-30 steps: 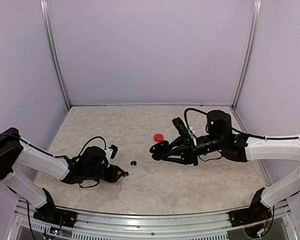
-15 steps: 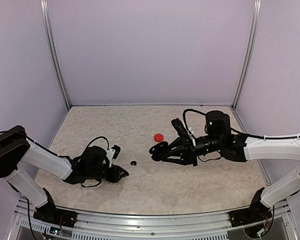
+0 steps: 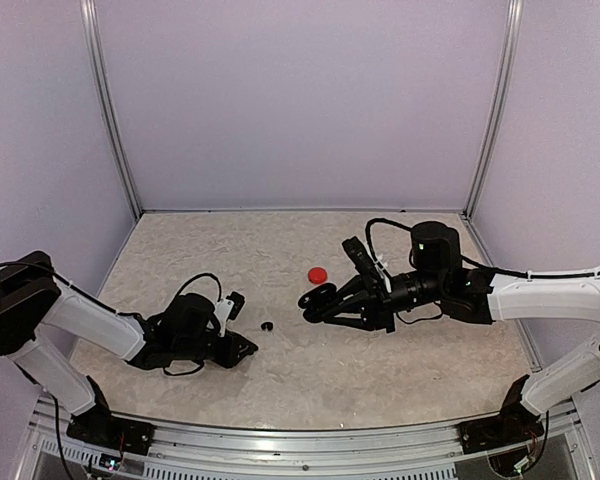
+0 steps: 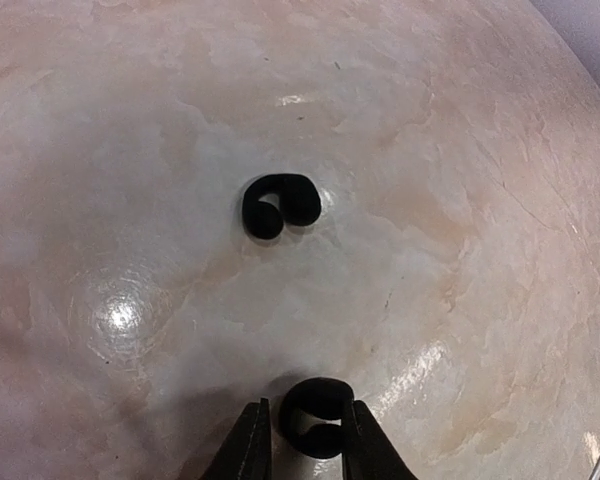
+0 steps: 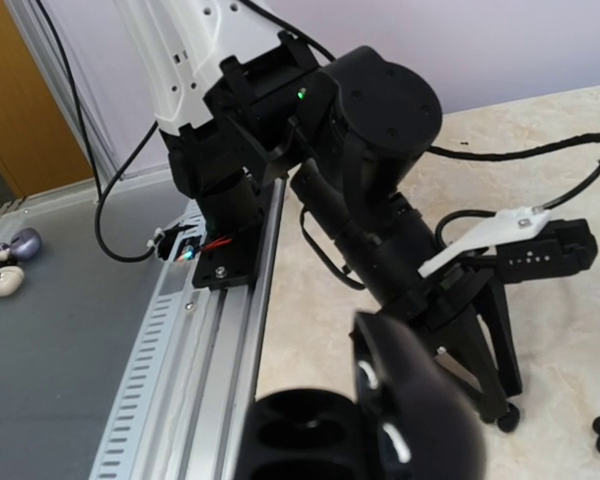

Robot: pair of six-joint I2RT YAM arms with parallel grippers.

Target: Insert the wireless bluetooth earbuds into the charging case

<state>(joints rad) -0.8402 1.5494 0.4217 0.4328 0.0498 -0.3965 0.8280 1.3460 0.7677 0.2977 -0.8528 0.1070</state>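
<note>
**Q:** What has changed?
**A:** The left gripper [image 4: 305, 425] has edged right. Its narrowly parted fingers now flank a black earbud [image 4: 317, 420] at near left, not yet clamped.
**Q:** Consequence?
**A:** Pickup seems imminent. The right gripper [image 3: 325, 303], unmoved, holds the open charging case [image 5: 380, 425] right of centre.

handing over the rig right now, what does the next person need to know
Left tool: low on the table, fingers either side of a black earbud; cannot tell if it is pinched.
Right tool: shut on the open black case; the sockets in view look empty.
Second black earbud lies loose just beyond the first.
A red item lies near the case, too small to identify.
Done: nothing seated. Left: lift each earbud and seat it in the case.
</note>
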